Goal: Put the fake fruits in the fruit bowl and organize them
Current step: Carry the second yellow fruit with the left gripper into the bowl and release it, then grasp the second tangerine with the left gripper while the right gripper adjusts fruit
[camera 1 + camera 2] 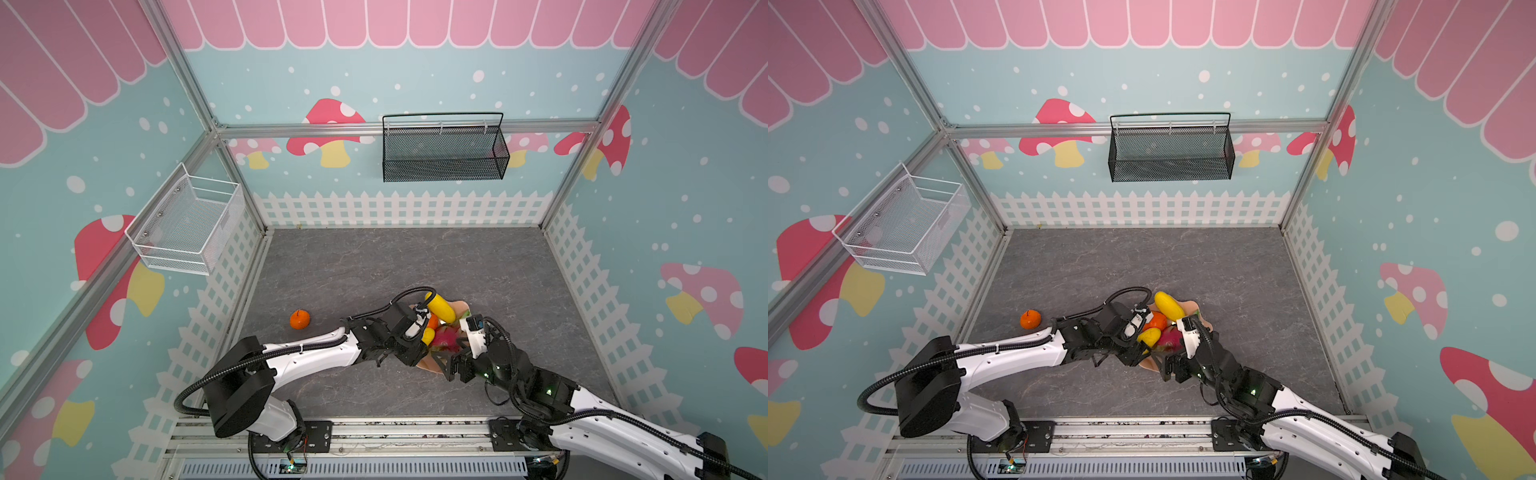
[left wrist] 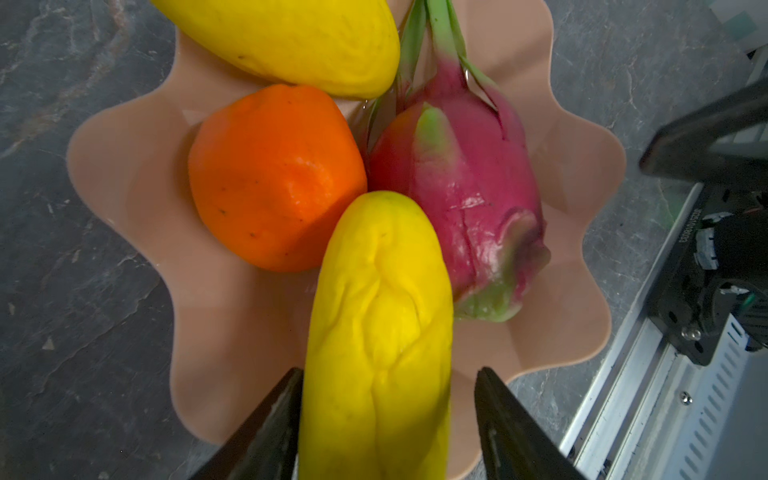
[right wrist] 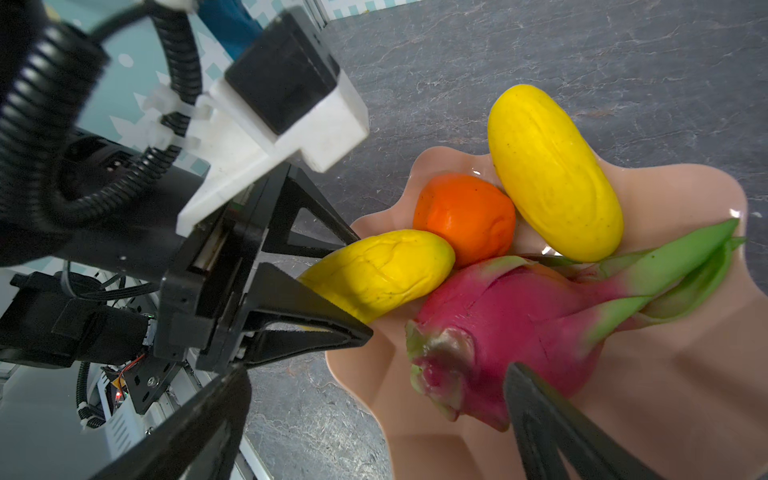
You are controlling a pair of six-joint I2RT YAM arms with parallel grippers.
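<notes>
The salmon-pink fruit bowl (image 2: 124,166) (image 3: 685,374) holds a yellow mango (image 2: 291,37), an orange (image 2: 274,178) and a magenta dragon fruit (image 2: 465,187). A second mango (image 2: 378,332) (image 3: 378,270) leans over the bowl's rim onto the orange and the dragon fruit. My left gripper (image 2: 389,374) is open around its near end: one finger lies against the mango, and a gap shows at the other. My right gripper (image 3: 378,370) is wide open, one finger outside the rim and one over the dragon fruit (image 3: 511,324). Another orange (image 1: 300,319) (image 1: 1030,319) sits on the table, left of the bowl.
A black mesh basket (image 1: 444,149) hangs on the back wall and a white wire basket (image 1: 187,224) on the left wall. Both arms crowd the bowl (image 1: 459,309) from the front. The metal base rail (image 1: 374,432) runs along the table's front edge.
</notes>
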